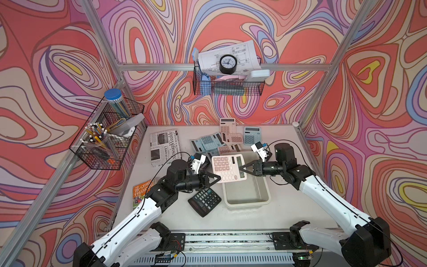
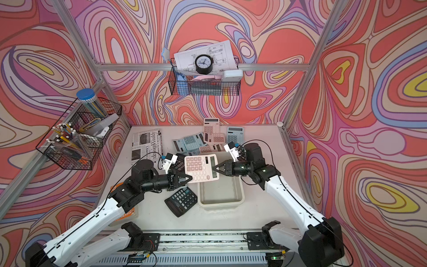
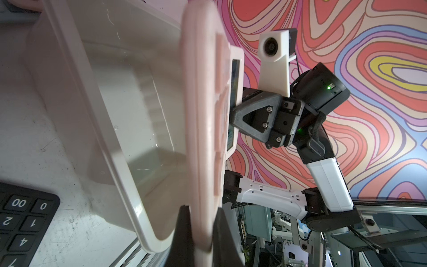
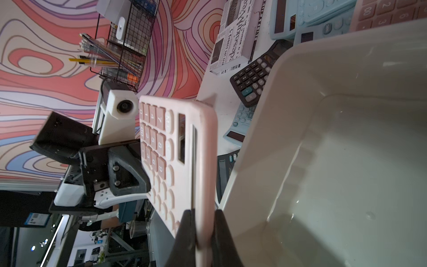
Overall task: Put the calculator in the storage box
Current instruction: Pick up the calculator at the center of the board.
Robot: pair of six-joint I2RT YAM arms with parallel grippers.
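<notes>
A pink calculator (image 1: 228, 168) (image 2: 201, 168) hangs face up over the far half of the cream-white storage box (image 1: 247, 203) (image 2: 221, 204). My left gripper (image 1: 218, 178) (image 2: 190, 178) is shut on its near left edge. My right gripper (image 1: 241, 167) (image 2: 215, 170) is shut on its right edge beside the display. The left wrist view looks along the calculator's edge (image 3: 203, 138), pinched in the left gripper (image 3: 202, 208), with the box (image 3: 129, 92) beneath. In the right wrist view the right gripper (image 4: 202, 211) clamps the calculator (image 4: 184, 150) next to the box (image 4: 346, 138).
A black calculator (image 1: 204, 201) (image 2: 182, 201) lies against the box's left side. Several blue and pink calculators (image 1: 221, 141) are piled behind the box. A newspaper (image 1: 165, 148) and an orange book (image 1: 141, 191) lie to the left. Black wire baskets (image 1: 108, 136) (image 1: 228, 81) hang on the frame.
</notes>
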